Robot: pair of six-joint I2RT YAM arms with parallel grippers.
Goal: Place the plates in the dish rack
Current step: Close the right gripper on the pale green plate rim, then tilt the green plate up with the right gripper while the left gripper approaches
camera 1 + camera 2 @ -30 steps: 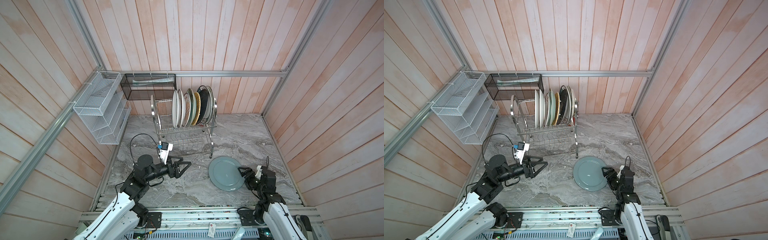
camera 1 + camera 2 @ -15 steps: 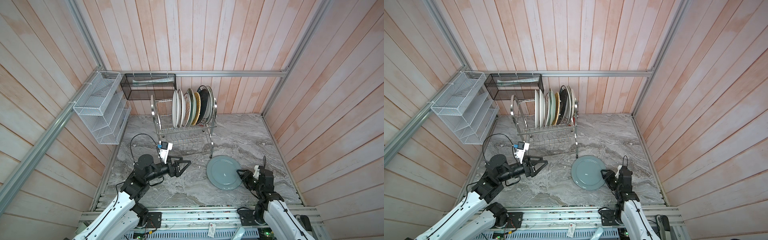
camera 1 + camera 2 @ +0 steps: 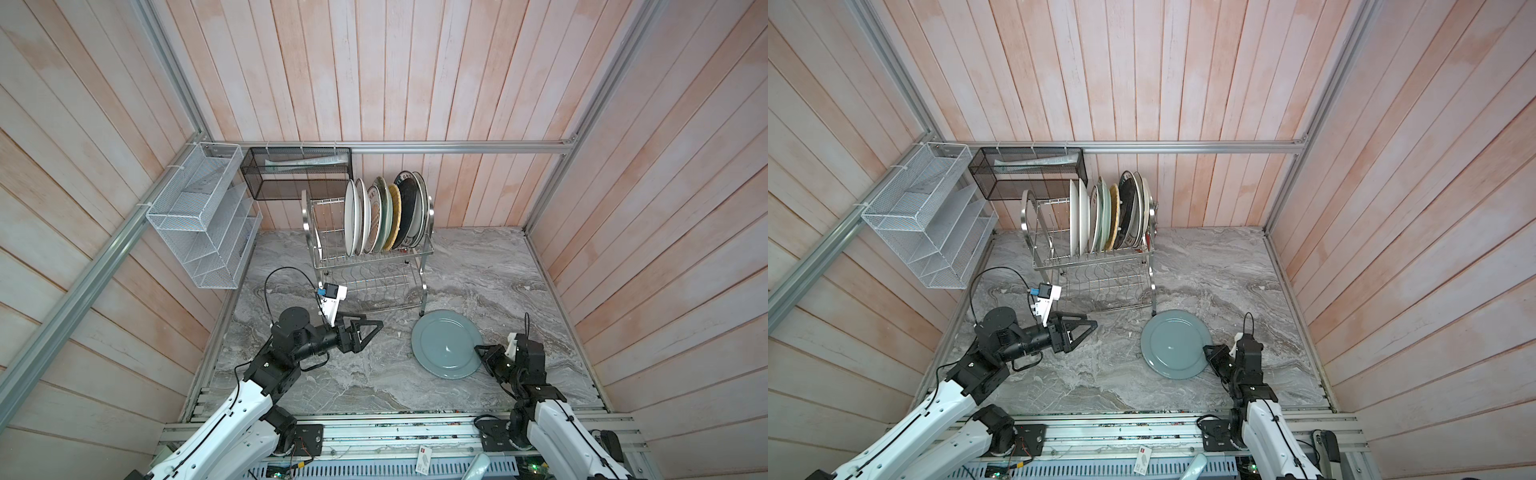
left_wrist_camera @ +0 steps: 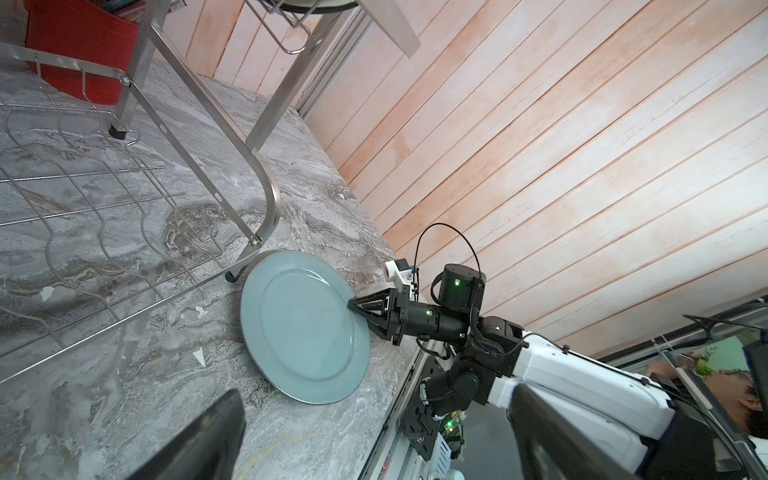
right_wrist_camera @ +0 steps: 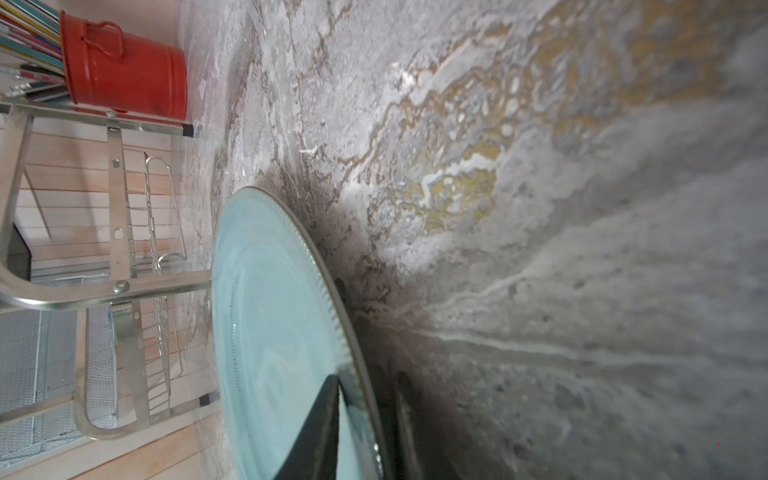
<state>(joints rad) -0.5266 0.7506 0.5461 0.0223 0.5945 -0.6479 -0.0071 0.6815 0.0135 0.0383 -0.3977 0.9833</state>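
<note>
L jaws wide, R jaws pinched

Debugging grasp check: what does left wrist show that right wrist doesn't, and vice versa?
Left wrist only: the whole grey-blue plate, with the right gripper pinching its rim and the right arm behind it.
Right wrist only: a close-up of the grip, with one finger on top of the rim and the other beneath, and the white mesh organiser.
Both: the plate, dish rack legs, red cup, marble tabletop.
</note>
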